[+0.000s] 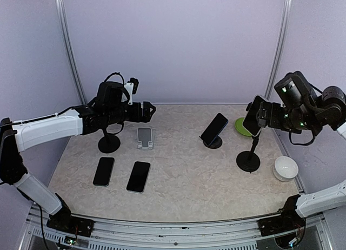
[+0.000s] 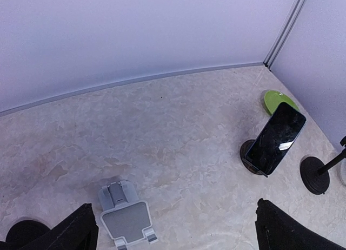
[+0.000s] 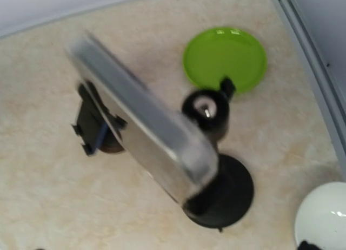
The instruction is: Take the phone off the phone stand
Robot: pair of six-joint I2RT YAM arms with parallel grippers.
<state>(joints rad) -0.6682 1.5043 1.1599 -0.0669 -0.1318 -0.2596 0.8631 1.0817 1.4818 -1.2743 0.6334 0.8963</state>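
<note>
— Over by the right edge of the table [image 1: 178, 177], where is the phone [image 1: 252, 117]?
— Up on the tall black stand [image 1: 248, 161], tilted. My right gripper [image 1: 260, 116] is just beside its upper end, but whether those jaws grip it or stand apart I cannot tell; my wrist view is blurred.
— And your left?
— My left gripper [image 1: 147, 110] hangs spread wide, holding nothing, near the grey stand [image 1: 144, 137]. A second phone [image 1: 215, 127] leans on a low round stand [image 1: 214, 143] mid-table, and two more phones [image 1: 104, 170] lie flat at the left.
</note>
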